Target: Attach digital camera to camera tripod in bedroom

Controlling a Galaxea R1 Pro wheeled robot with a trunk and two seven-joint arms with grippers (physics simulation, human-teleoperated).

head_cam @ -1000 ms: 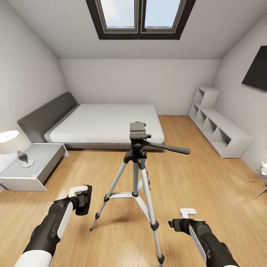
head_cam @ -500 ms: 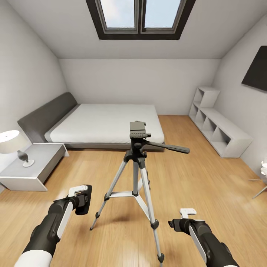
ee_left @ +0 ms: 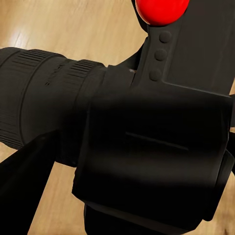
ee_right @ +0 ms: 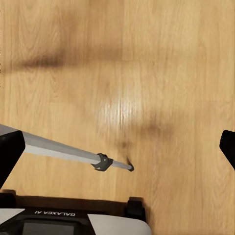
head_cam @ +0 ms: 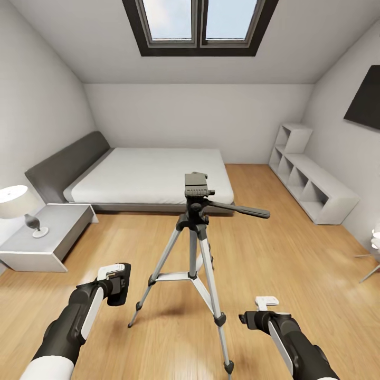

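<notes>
The camera tripod (head_cam: 196,248) stands on the wood floor in the middle of the head view, with its dark grey head (head_cam: 196,186) bare on top and its pan handle (head_cam: 243,210) pointing right. To its lower left my left gripper (head_cam: 113,282) is shut on the digital camera (head_cam: 121,289). Up close in the left wrist view, the black camera body (ee_left: 152,152), its lens barrel (ee_left: 44,103) and its red button (ee_left: 161,9) show. My right gripper (head_cam: 248,319) hangs open to the tripod's lower right, over bare floor, with one tripod leg (ee_right: 63,152) below it.
A low grey bed (head_cam: 153,179) lies behind the tripod. A grey nightstand (head_cam: 45,237) with a lamp (head_cam: 13,201) is at the left and a white cubby shelf (head_cam: 311,182) is along the right wall. A floor lamp's legs (head_cam: 369,264) show at the right edge.
</notes>
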